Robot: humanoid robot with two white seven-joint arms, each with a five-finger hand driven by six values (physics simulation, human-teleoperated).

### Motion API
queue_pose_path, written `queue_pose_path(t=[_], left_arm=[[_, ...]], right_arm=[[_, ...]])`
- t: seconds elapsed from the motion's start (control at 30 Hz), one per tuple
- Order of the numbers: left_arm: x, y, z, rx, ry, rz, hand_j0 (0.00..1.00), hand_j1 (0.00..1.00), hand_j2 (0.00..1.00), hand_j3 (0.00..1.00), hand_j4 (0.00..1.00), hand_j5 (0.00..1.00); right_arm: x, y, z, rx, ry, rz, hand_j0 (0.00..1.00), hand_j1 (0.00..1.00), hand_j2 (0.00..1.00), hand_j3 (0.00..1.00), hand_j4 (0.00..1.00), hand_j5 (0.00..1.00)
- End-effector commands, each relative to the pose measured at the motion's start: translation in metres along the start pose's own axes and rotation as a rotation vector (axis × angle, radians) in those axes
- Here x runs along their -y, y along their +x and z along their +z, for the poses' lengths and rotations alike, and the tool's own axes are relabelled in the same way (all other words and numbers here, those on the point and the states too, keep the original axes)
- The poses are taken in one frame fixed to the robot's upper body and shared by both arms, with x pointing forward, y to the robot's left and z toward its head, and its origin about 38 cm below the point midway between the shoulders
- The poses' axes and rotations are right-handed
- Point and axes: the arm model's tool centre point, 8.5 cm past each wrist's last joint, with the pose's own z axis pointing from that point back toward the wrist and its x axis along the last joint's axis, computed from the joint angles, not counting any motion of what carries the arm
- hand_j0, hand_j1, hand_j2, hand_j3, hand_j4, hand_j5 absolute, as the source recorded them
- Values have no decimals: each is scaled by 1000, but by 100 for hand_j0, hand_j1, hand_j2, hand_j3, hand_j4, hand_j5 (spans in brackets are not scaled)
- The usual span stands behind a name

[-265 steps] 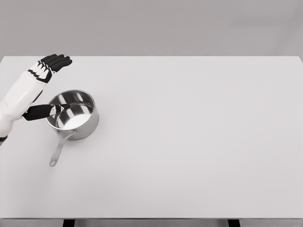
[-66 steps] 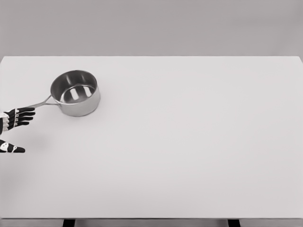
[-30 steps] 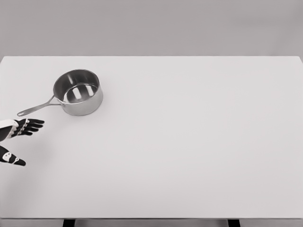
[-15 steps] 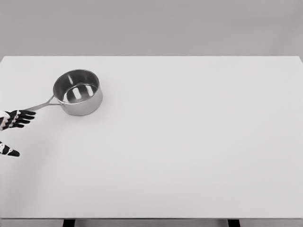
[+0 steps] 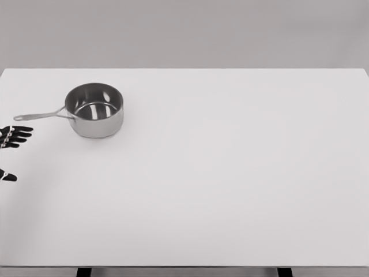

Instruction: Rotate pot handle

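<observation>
Moved: since half a second ago my left hand (image 5: 12,138) has slid back toward the left edge, and the handle (image 5: 39,115) has swung up to point almost straight left.
Hand: my left hand shows only a little at the left edge. My fingers (image 5: 18,134) are stretched out flat and spread, with my thumb (image 5: 8,176) lower down and apart. They hold nothing.
Gap: my fingertips are near the handle's end but below it, not touching.
Other hand: my right hand cannot be seen.
Pot: the shiny metal pot (image 5: 94,109) stands upright on the left side of the white table (image 5: 230,173), toward the back. It looks empty inside.
Done: I think the turning is mostly done, because the handle points a very different way than at the start, when it pointed toward me.
Left: maybe one more small push, or just pulling my hand away. I cannot tell which way the handle should end up.
Writing: I see no words or labels on the pot or table.
</observation>
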Motion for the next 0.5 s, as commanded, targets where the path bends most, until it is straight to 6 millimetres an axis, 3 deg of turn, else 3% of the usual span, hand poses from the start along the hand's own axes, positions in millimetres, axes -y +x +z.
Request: queue_pose_path(t=[0.0,0.23,0.47], left_arm=[[-4,0,1,2,15,4,100,100,100,100,100,100],[-10,3,1,22,38,8,100,100,100,100,100,100],[-11,-8,-3,5,50,21,100,100,100,100,100,100]], right_arm=[[0,0,0,-1,0,1,100,100,100,100,100,100],[0,0,0,1,0,1,100,100,100,100,100,100],[0,0,0,-1,0,1,100,100,100,100,100,100]])
